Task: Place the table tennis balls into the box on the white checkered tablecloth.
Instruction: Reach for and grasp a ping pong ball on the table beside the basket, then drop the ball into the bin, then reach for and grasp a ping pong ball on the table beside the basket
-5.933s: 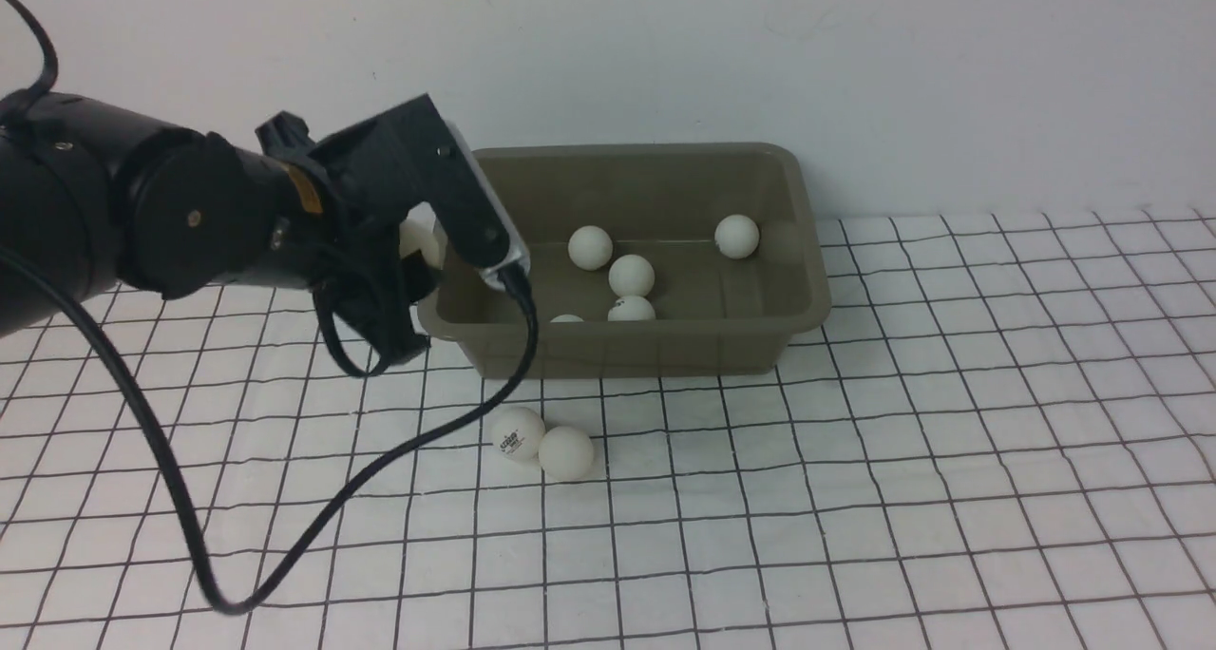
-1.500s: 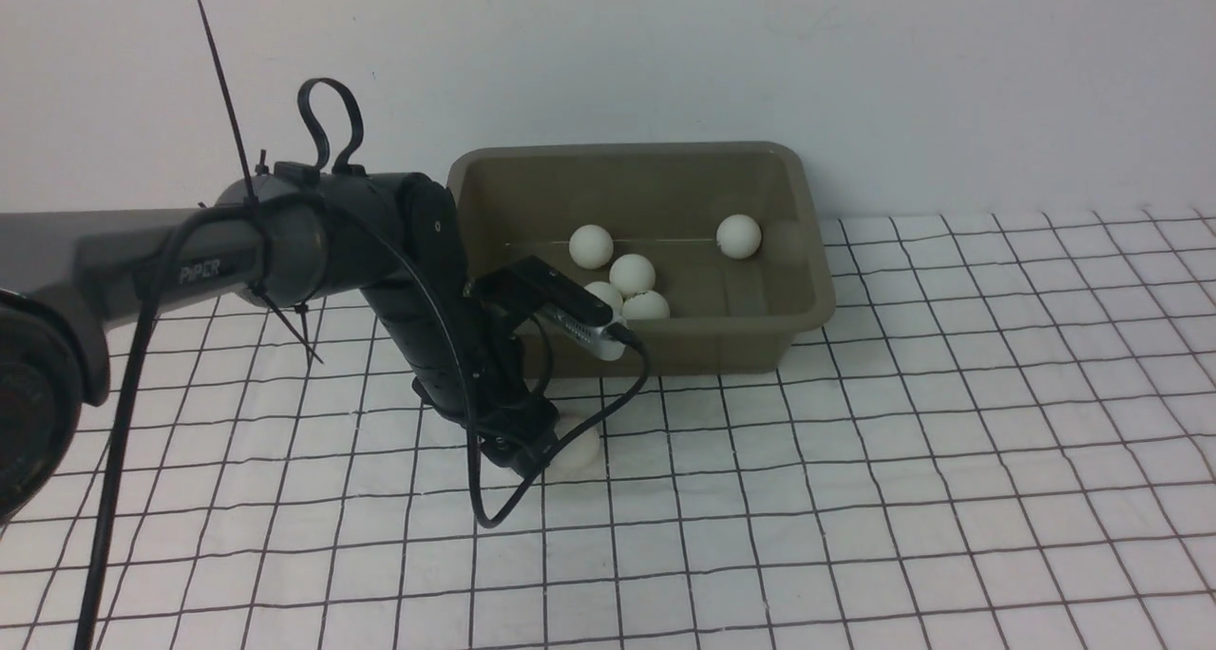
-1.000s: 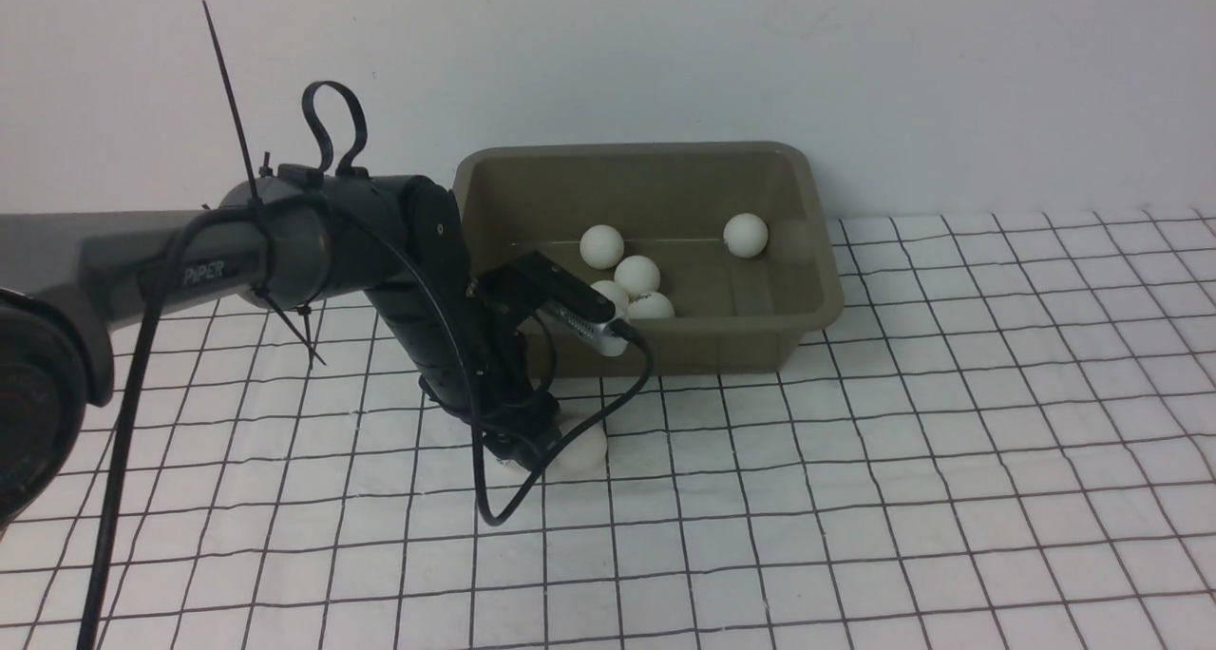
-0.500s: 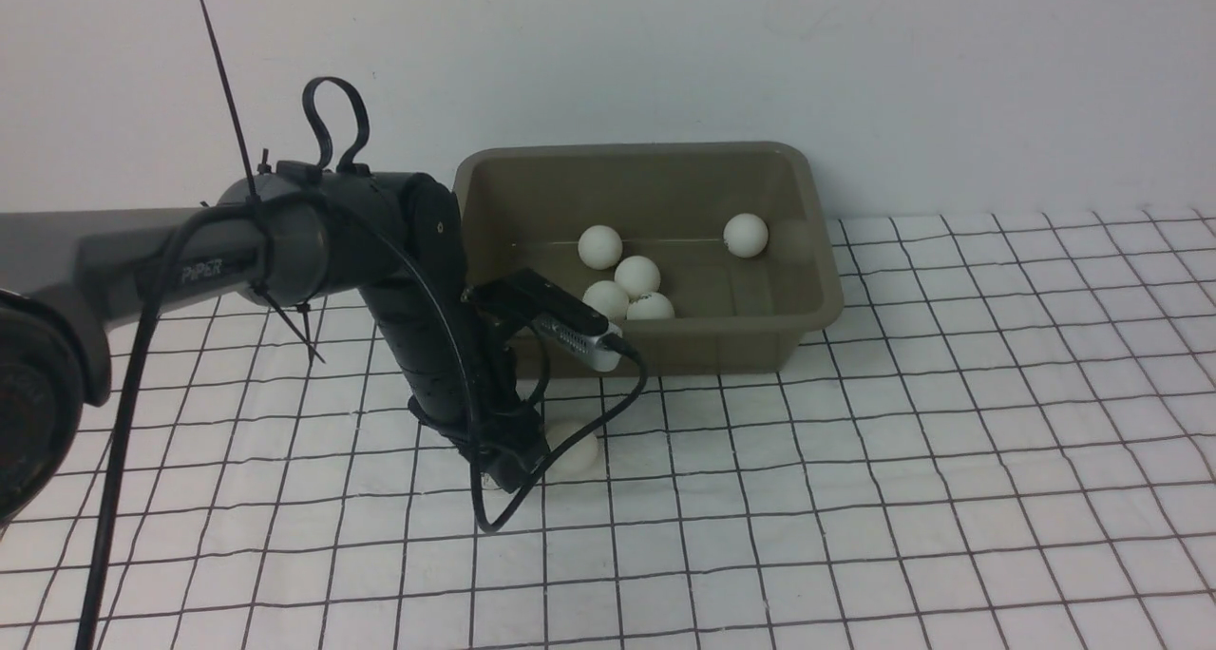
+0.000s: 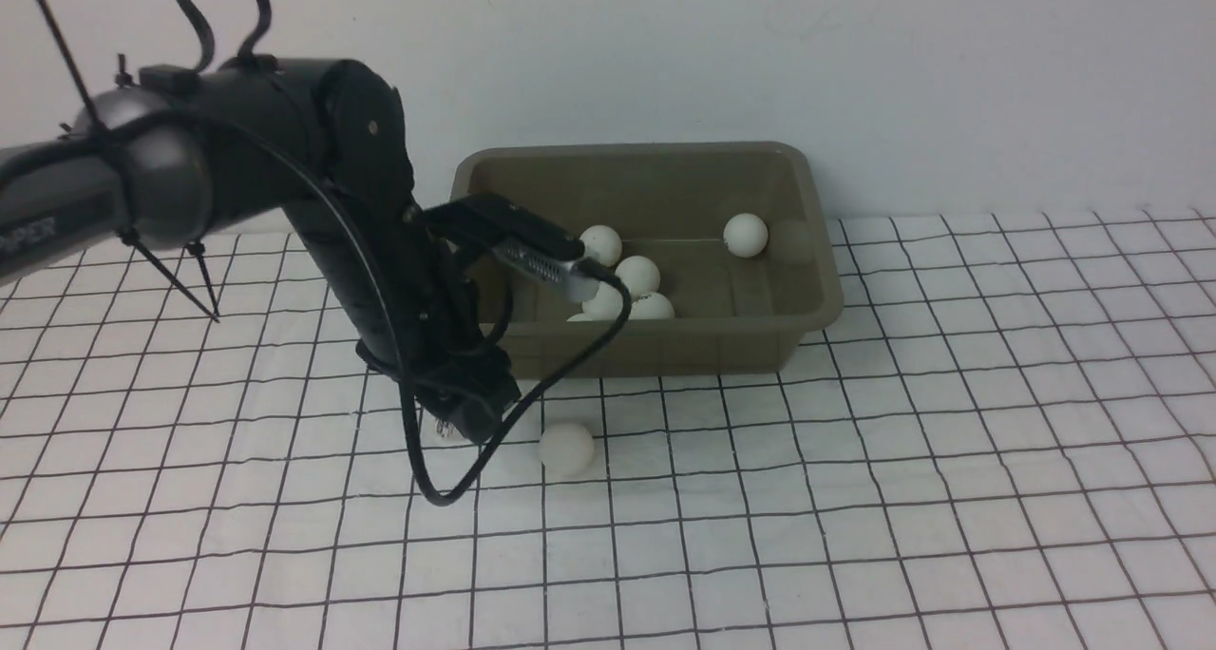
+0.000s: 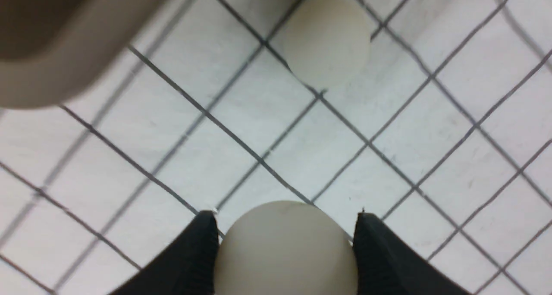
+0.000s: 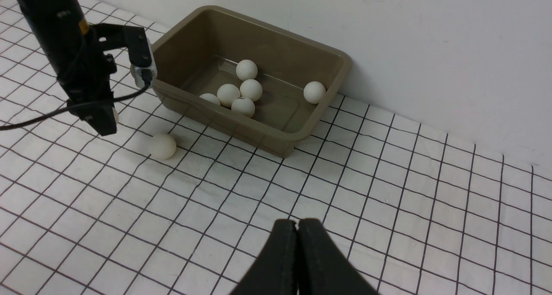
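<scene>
My left gripper (image 5: 463, 424) hangs just above the white checkered tablecloth (image 5: 855, 460), in front of the box's left corner. Its jaws are shut on a white table tennis ball (image 6: 284, 247). Another ball (image 5: 567, 448) lies on the cloth just right of that gripper, and shows in the left wrist view too (image 6: 327, 40). The olive-brown box (image 5: 646, 151) stands at the back against the wall with several balls (image 5: 637, 275) inside. My right gripper (image 7: 297, 222) is shut and empty, over the cloth well to the right of the box (image 7: 276, 137); the front view does not show it.
The white wall (image 5: 855, 80) rises directly behind the box. The left arm's black cable (image 5: 446, 484) loops down near the loose ball. The left wrist camera block (image 5: 527, 251) hangs over the box's left front rim.
The left arm has risen and swung left, lifting one ball off the cloth in its jaws. The other ball stays on the cloth. The right gripper has not moved.
</scene>
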`<control>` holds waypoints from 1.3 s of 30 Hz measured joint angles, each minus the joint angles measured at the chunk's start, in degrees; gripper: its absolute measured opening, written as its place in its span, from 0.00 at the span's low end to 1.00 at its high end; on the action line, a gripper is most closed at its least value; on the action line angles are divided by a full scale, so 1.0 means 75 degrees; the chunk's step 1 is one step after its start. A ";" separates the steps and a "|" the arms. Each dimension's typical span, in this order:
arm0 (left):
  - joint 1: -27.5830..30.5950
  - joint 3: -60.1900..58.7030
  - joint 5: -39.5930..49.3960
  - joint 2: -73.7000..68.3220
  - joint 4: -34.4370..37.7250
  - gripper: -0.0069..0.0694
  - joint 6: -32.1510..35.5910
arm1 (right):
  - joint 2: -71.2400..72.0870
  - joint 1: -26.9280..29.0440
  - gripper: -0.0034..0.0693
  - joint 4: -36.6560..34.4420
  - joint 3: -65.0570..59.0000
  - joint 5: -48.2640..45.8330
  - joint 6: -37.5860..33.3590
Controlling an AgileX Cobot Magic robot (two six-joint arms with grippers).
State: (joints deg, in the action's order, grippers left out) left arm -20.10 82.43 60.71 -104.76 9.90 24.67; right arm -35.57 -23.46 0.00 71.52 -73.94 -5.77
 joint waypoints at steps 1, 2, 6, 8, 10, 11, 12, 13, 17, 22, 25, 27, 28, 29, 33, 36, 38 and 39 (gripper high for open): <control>0.0000 0.0100 -0.0116 0.0102 0.0000 0.55 0.0000 | 0.0000 0.0000 0.02 0.0000 0.0000 0.0000 0.0000; 0.0000 0.0232 -0.0311 0.0161 0.0000 0.55 0.0000 | 0.0000 0.0000 0.02 0.0000 0.0000 0.0000 0.0000; 0.0000 0.0709 -0.1685 0.0112 0.0000 0.55 0.0000 | 0.0000 0.0000 0.02 0.0000 0.0000 0.0000 0.0000; 0.0000 0.0889 -0.2375 -0.0055 0.0000 0.55 0.0043 | 0.0000 0.0000 0.02 0.0000 0.0000 0.0000 0.0000; 0.0000 0.1092 -0.2848 -0.0361 -0.0037 0.55 0.0097 | 0.0000 0.0000 0.02 0.0000 0.0000 0.0000 0.0000; 0.0000 0.1173 -0.2994 -0.0508 -0.0057 0.55 0.0106 | 0.0000 0.0000 0.02 0.0000 0.0000 0.0000 0.0000; 0.0000 0.1320 -0.3131 -0.0748 -0.0103 0.55 0.0121 | 0.0000 0.0000 0.02 0.0000 0.0000 0.0000 0.0000; 0.0000 0.1444 -0.3165 -0.1052 -0.0121 0.55 0.0137 | 0.0000 0.0000 0.02 0.0000 0.0000 0.0000 0.0000; 0.0000 0.1794 -0.3119 -0.1895 -0.0160 0.55 0.0307 | 0.0000 0.0000 0.02 0.0000 0.0000 0.0000 0.0000; -0.0007 0.2196 -0.3131 -0.2301 -0.0028 0.66 0.0374 | 0.0000 0.0000 0.02 0.0000 0.0000 0.0000 0.0000; -0.0007 0.2437 -0.3029 -0.2301 -0.0021 0.75 0.0374 | 0.0000 0.0000 0.02 0.0000 0.0000 0.0000 0.0000; -0.0007 0.2770 -0.2526 -0.2279 -0.0021 0.78 0.0374 | 0.0000 0.0000 0.02 0.0000 0.0000 0.0000 0.0000; -0.0007 0.3029 -0.2091 -0.2229 -0.0030 0.78 0.0349 | 0.0000 0.0000 0.02 0.0000 0.0000 0.0000 0.0000; -0.0007 0.3231 -0.1539 -0.2164 -0.0037 0.78 0.0233 | 0.0000 0.0000 0.02 0.0000 0.0000 0.0000 0.0000; -0.0007 0.3876 0.0439 -0.1836 -0.0038 0.74 -0.0515 | 0.0000 0.0000 0.02 0.0000 0.0000 0.0000 0.0000; -0.0007 0.4040 0.1211 -0.1445 -0.0009 0.67 -0.1039 | 0.0000 0.0000 0.02 0.0000 0.0000 0.0000 0.0000; -0.0007 0.3894 0.1282 -0.1269 0.0089 0.63 -0.1250 | 0.0000 0.0000 0.02 0.0000 0.0000 0.0000 0.0000; -0.0007 0.3721 0.1290 -0.1173 0.0228 0.61 -0.1324 | 0.0000 0.0000 0.02 0.0000 0.0000 0.0000 0.0000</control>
State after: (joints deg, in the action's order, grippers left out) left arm -20.15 110.33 70.38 -113.55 11.61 14.74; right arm -35.57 -23.46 0.00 71.52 -73.94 -5.77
